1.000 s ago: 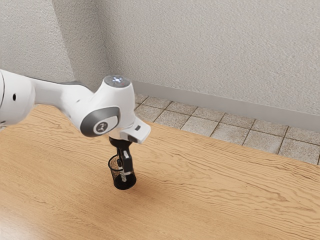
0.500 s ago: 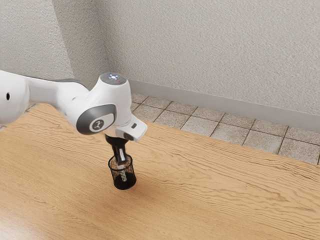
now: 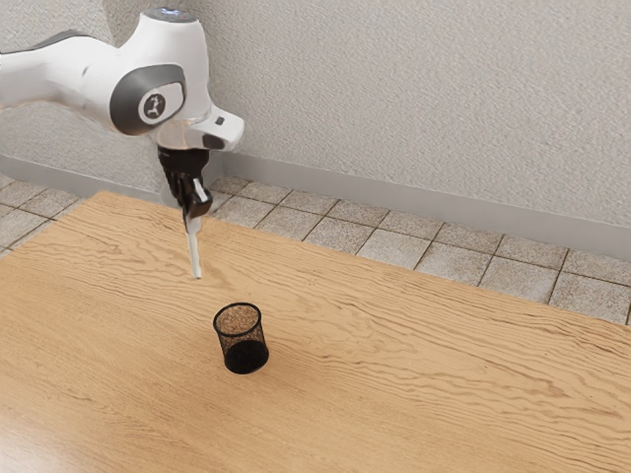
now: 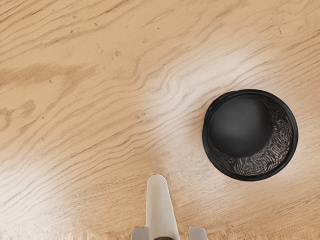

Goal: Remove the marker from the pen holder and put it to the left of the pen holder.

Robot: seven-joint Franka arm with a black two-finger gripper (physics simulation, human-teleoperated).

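The marker (image 3: 194,252) hangs nearly upright, pinched by our tool (image 3: 196,209), in the exterior view's upper left, apart from the pen holder (image 3: 245,361). We should lower it gently, tilt it towards flat and release only on contact with the counter (image 3: 414,384). Its gripped end is hidden; its height is hard to judge.

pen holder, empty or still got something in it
Empty: in the wrist view, the pen holder shows a bare inside, and the marker hangs from the pincer.
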